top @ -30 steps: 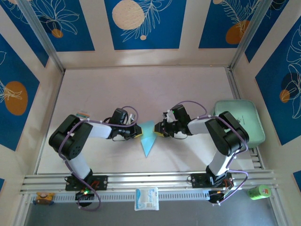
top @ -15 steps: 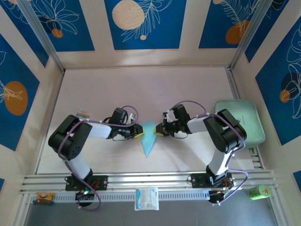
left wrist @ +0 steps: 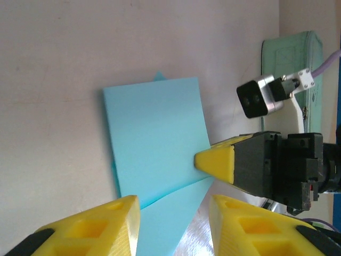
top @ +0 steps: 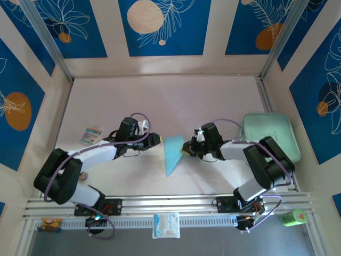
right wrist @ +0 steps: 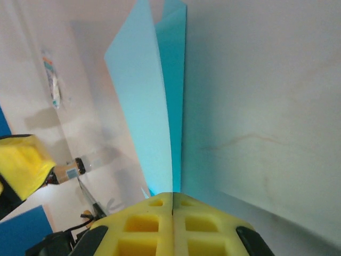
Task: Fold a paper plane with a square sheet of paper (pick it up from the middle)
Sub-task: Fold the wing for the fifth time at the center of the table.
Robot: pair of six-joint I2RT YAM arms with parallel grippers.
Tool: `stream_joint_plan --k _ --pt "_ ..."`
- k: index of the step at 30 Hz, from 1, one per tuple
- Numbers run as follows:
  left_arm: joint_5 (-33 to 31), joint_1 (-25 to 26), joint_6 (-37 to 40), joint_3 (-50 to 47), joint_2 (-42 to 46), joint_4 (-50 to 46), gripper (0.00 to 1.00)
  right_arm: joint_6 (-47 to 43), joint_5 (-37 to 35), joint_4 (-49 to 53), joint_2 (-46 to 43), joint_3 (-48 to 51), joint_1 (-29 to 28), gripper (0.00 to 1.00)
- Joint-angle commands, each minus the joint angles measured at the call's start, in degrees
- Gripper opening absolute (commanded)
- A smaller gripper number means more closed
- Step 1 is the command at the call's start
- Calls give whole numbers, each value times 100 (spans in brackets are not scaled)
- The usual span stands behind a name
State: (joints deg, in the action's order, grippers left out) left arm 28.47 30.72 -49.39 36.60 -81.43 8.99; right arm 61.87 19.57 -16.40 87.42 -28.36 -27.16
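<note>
Your right gripper (top: 185, 151) has its yellow jaws pressed fully together on the light blue, pointed, folded paper plane (top: 172, 153). From the right wrist you see the two pads meet flush at the seam (right wrist: 172, 213), and the paper plane (right wrist: 152, 101) rises straight out from between them as two thin layers, standing on edge. From the left wrist the same grip shows as a yellow fingertip (left wrist: 216, 160) clamped onto the right-hand edge of the paper plane (left wrist: 154, 138), part-way along it; the folded top layer spreads away from that tip and a narrower pointed layer runs below it. Your left gripper (top: 156, 140) has its jaws part-way open with nothing between them; the paper plane lies just ahead of its fingertips (left wrist: 90, 229), apart from them, and across from the right jaws. The pale table (top: 160, 101) lies under both grippers. Beyond the right gripper, on its far side from the paper, sits the mint-green rounded tray (top: 269, 138). Behind the left jaws, off to their outer side, a small packet with coloured stripes (top: 91, 134) lies flat on the table.
</note>
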Motion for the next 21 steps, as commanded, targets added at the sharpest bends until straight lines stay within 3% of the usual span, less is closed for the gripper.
stream_joint_plan --k 1,7,21 --pt "-111 78 126 -131 92 -145 37 607 -658 -63 -410 149 -131 2" --pt "118 181 -34 -198 -96 266 28 880 -1227 277 -822 267 -444 3" --pt "584 680 -124 369 -1464 521 19 535 -593 39 -429 331 -433 11"
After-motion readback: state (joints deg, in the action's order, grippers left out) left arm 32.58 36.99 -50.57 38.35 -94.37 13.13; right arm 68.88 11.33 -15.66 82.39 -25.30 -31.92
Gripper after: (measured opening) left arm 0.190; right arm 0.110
